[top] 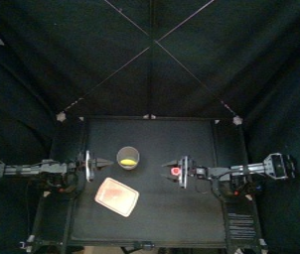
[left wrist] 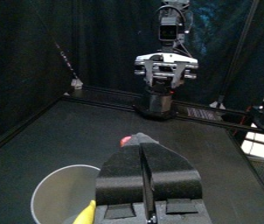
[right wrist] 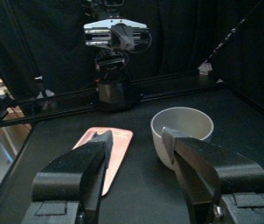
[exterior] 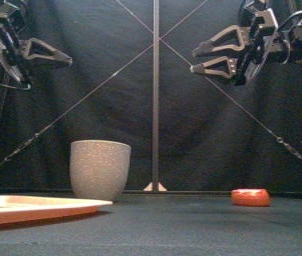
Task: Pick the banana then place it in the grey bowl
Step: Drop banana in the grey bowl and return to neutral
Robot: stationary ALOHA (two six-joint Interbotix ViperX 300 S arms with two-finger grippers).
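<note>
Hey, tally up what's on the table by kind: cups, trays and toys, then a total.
Cups: 1, the grey speckled cup
Trays: 1, the pink tray
Toys: 2, the yellow banana inside the cup and the small red toy
Total: 4

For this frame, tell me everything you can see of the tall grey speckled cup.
The grey speckled cup is tall and round, tapering slightly toward its base, with a matte, stone-like look and a paler inside. It stands upright on the table, left of centre, behind the pink tray and apart from it. A yellow toy, likely the banana, lies inside its open mouth. Nothing else touches it.
</note>
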